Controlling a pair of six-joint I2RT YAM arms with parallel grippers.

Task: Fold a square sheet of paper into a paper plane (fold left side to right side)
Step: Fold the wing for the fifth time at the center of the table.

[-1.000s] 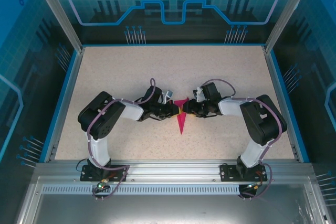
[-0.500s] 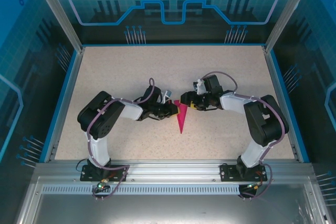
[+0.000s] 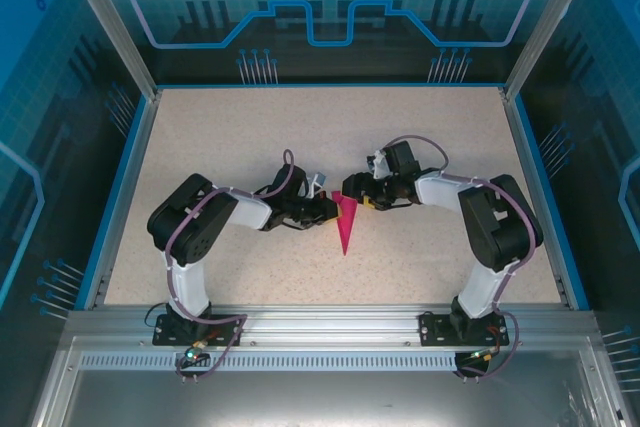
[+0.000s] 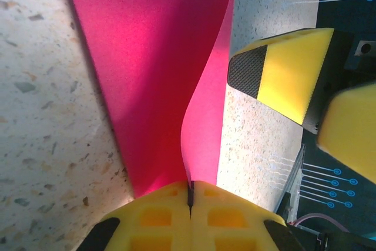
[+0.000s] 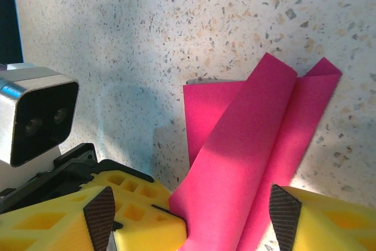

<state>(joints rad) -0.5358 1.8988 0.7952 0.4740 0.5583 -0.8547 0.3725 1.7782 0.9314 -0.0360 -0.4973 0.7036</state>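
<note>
The thin magenta-pink square sheet of paper [image 3: 346,229] lies on the speckled beige stone-look tabletop [image 3: 220,137]. From above it reads as a narrow wedge whose tip points toward the arm bases. It is partly folded: one layer rests flat, and a second layer rises from it in a soft curl.

The left arm's yellow-fingered tool [image 3: 328,209] sits at the sheet's left side, near its wide far end. In the left wrist view this tool [image 4: 190,192] is pressed together, with the edge of the raised layer of the sheet [image 4: 153,69] pinched in the seam between its two fingers.

The right arm's yellow-fingered tool [image 3: 353,194] is at the sheet's far right corner. In the right wrist view this tool [image 5: 192,227] is spread wide, its dark textured pads [image 5: 285,218] standing on either side of the sheet [image 5: 247,145] without gripping it. The left tool's fingertips [image 5: 147,210] hold the sheet's lifted edge between those pads. A white-and-black camera box [image 5: 35,121] on the left wrist sits to the sheet's left.

Seen from the left wrist, the right tool [image 4: 294,107] is just beside the sheet's curled layer, apart from it.
</note>
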